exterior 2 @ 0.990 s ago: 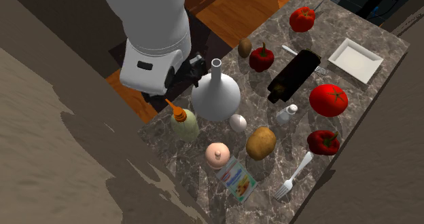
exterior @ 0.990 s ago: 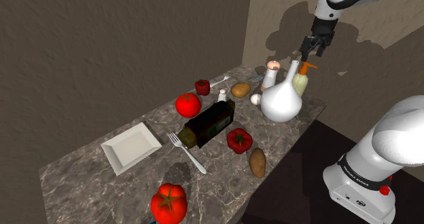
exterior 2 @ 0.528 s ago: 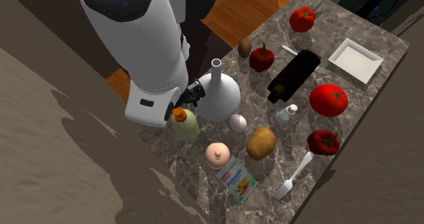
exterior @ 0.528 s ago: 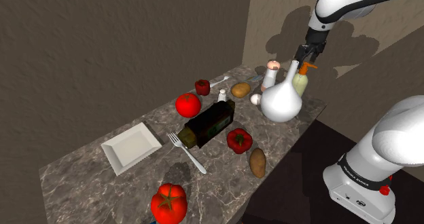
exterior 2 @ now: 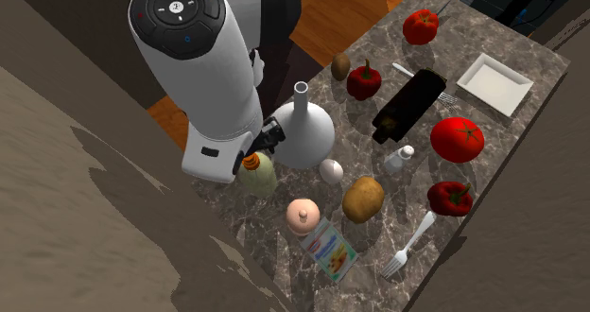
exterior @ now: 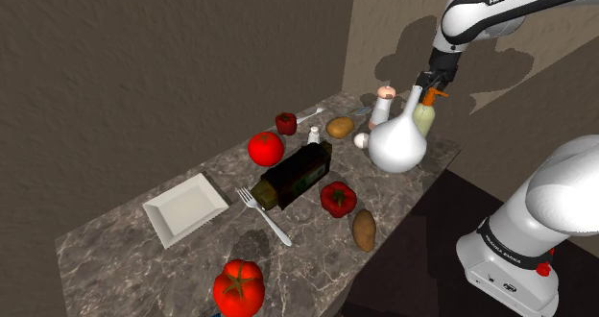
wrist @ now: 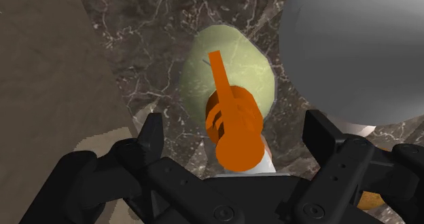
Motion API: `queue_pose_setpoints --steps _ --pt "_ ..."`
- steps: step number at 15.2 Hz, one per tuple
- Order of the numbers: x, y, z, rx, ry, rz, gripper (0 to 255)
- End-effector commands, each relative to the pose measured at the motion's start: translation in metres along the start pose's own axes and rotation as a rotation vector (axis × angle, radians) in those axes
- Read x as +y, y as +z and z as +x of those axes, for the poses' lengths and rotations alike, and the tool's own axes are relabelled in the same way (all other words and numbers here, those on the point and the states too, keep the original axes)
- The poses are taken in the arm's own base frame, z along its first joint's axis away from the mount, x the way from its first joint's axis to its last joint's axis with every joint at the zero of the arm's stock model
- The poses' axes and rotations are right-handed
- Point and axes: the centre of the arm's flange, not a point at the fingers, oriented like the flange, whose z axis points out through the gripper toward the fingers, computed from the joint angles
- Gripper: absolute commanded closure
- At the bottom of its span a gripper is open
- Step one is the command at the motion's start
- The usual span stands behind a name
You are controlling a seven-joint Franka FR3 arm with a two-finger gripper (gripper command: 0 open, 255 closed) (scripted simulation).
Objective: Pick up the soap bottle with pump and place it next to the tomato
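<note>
The soap bottle [exterior: 424, 119] has a pale green body and an orange pump [wrist: 234, 124]; it stands upright at the counter's far corner, close behind the white vase [exterior: 397, 142]. My gripper [exterior: 429, 83] hangs just above it, open. In the wrist view the gripper [wrist: 235, 131] straddles the pump head, and its fingers [wrist: 151, 133] stand apart from it on both sides. From the second exterior view the soap bottle [exterior 2: 257, 176] peeks out under the hand. One tomato [exterior: 266, 148] lies mid-counter by the dark bottle; another tomato [exterior: 238, 286] sits at the near end.
The white vase [exterior 2: 301, 130] stands right beside the soap bottle, and a wall rises close behind it. A dark bottle [exterior: 298, 174] lies on its side. Red peppers [exterior: 338, 198], potatoes [exterior: 364, 230], a fork, a white plate [exterior: 185, 208], a shaker and an egg crowd the marble counter [exterior: 115, 257].
The arm has swung in and lowered the gripper from above the vase down onto the soap bottle's pump. The fingers stayed open. Nothing on the counter moved.
</note>
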Motion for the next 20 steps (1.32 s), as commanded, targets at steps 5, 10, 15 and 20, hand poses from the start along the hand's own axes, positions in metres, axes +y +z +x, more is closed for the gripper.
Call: queue_pose_setpoints --steps 5,10,15,20 --pt "0.000 0.000 0.000 0.000 0.000 0.000 255" --pt "0.000 0.000 0.000 0.000 0.000 0.000 255" --pt "0.000 -0.010 0.000 0.000 0.000 0.000 255" --pt "0.001 -0.037 0.000 0.000 0.000 0.000 255"
